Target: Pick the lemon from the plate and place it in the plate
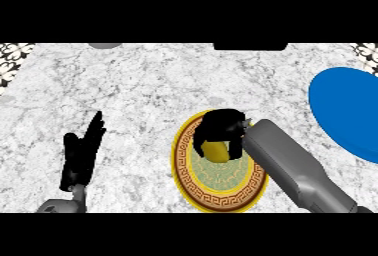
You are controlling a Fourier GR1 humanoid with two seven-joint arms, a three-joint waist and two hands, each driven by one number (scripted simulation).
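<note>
The lemon (215, 151) is enclosed under the curled fingers of the right hand (221, 127) — over the patterned plate (221, 197). It should be lifted straight up before being carried to the blue plate (347, 112). The left hand (81, 155) rests open — fingers straight.

Right forearm (299, 167) enters from lower right, angled up-left. Right hand (221, 127) palm down, fingers (201, 145) curled round the lemon (215, 151). Left hand (83, 152) at lower left, fingers straight, pointing up, holding nothing. Left forearm barely visible at the lower edge.
</note>
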